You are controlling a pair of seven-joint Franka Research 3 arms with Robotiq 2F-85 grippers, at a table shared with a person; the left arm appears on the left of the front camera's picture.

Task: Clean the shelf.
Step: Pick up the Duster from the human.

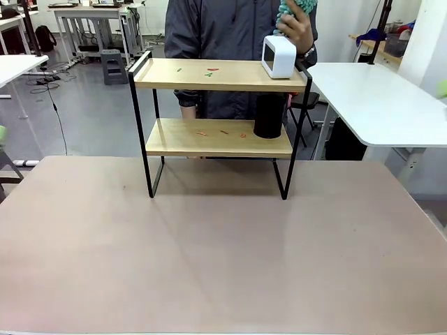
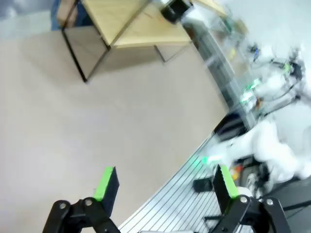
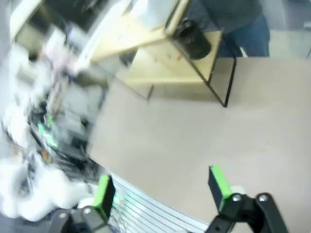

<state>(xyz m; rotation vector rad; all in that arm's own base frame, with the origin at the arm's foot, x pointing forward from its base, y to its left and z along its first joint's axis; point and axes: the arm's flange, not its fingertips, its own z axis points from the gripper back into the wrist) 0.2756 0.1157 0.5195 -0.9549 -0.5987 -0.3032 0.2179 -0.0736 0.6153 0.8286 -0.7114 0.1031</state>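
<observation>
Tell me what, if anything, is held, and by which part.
The left claw and right claw are open, empty. The person's hand grips a teal fluffy cloth at its lower end.

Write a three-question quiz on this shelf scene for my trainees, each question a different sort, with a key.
1. True or false: the black cylinder stands on the top board of the shelf.
2. The white box sits at the top board's: A) left end, B) middle, C) right end.
3. Fill in: the left gripper and right gripper are both ___.
Key: 1 false; 2 C; 3 open.
</observation>
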